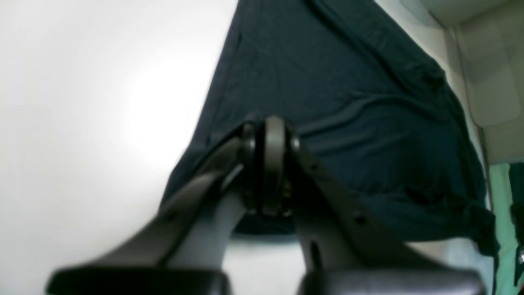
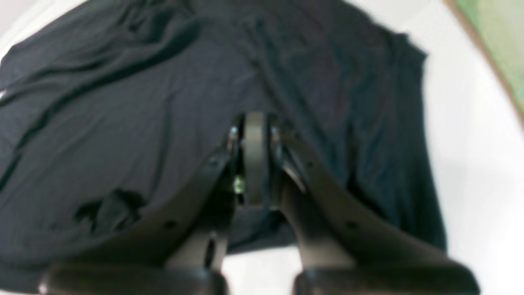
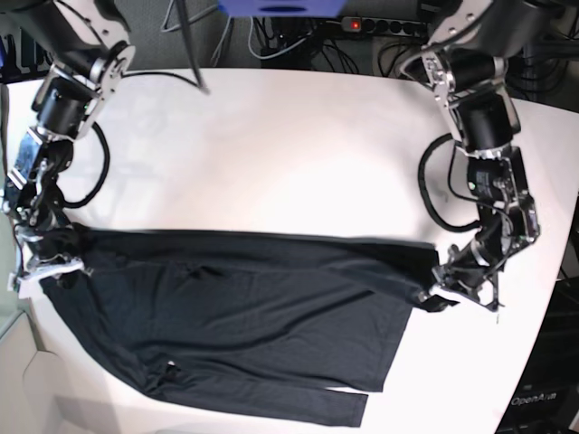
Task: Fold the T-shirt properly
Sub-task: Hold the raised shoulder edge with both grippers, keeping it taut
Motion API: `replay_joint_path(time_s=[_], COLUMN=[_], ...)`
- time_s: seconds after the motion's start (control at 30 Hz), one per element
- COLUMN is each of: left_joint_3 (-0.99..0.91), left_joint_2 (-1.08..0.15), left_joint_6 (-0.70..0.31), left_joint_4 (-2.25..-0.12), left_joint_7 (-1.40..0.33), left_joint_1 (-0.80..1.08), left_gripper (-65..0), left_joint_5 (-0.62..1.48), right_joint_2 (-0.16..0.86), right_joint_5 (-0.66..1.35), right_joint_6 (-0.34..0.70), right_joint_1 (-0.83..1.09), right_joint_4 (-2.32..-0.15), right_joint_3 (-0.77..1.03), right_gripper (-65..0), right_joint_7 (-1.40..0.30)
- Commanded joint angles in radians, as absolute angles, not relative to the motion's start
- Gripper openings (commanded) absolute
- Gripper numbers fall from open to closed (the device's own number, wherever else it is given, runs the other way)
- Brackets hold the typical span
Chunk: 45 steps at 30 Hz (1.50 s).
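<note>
1. The shirt (image 3: 244, 316) lies spread across the near half of the white table (image 3: 289, 154), its long upper edge running almost straight from one gripper to the other.
2. The cloth is wrinkled, with long creases running across the body; its lower edge slants down toward the table's front edge, ending in a squared corner at the lower middle of the base view.
3. The left gripper (image 3: 443, 294) sits at the shirt's end on the right of the base view, jaws pressed together and pinching the fabric edge.
4. In the left wrist view the left gripper (image 1: 270, 135) has the dark cloth (image 1: 348, 102) bunched at its tips, the rest fanning away over the table.
5. The right gripper (image 3: 47, 262) is at the opposite end, on the left of the base view, jaws likewise clamped on the shirt edge.
6. In the right wrist view the right gripper (image 2: 254, 131) meets the shirt (image 2: 123, 123), which fills most of the frame; the picture is blurred.
</note>
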<state>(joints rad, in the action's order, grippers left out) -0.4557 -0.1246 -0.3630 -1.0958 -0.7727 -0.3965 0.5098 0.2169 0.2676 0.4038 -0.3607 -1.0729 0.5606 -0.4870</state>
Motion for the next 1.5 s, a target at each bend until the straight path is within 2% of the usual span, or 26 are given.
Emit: replay_joint_path(time_s=[0.0, 0.3, 0.43, 0.6, 0.8, 1.03, 1.27, 1.47], left_joint_3=[-0.455, -0.453, -0.453, -0.453, -0.453, -0.453, -0.453, -0.453], left_joint_2=[-0.136, -0.142, -0.142, -0.142, -0.154, -0.156, -0.156, -0.156], left_joint_6=[-0.372, -0.374, -0.374, -0.374, -0.375, -0.377, -0.377, -0.377], left_joint_4=[-1.089, -0.997, -0.992, -0.992, -0.992, -0.992, -0.992, -0.992], left_joint_7=[-0.74, -0.708, -0.702, -0.702, -0.708, -0.707, -0.705, -0.705], left_joint_1=[-0.443, -0.476, -0.476, -0.472, -0.47, -0.461, -0.456, -0.455], left_gripper=[-65.0, -65.0, -65.0, -65.0, -65.0, -65.0, -65.0, -65.0], left_joint_5=[0.53, 0.53, 0.53, 0.53, 0.53, 0.53, 0.53, 0.53], right_joint_2=[0.236, 0.24, 0.24, 0.24, 0.272, 0.315, 0.309, 0.302], right_joint_5=[0.283, 0.283, 0.283, 0.283, 0.282, 0.266, 0.182, 0.177], right_joint_6=[0.412, 0.414, 0.415, 0.415, 0.415, 0.415, 0.418, 0.418], right_joint_1=[-0.394, -0.337, -0.283, -0.223, -0.22, -0.237, -0.237, -0.234], right_joint_4=[-1.076, -1.107, -1.175, -1.28, -1.257, -1.188, -1.109, -1.102], right_joint_3=[0.559, 0.539, 0.452, 0.404, 0.401, 0.389, 0.384, 0.384], right_gripper=[-65.0, -63.9, -57.4, -45.6, -37.6, -36.2, -36.2, -36.4], right_joint_7=[-0.455, -0.463, -0.458, -0.456, -0.455, -0.432, -0.332, -0.328])
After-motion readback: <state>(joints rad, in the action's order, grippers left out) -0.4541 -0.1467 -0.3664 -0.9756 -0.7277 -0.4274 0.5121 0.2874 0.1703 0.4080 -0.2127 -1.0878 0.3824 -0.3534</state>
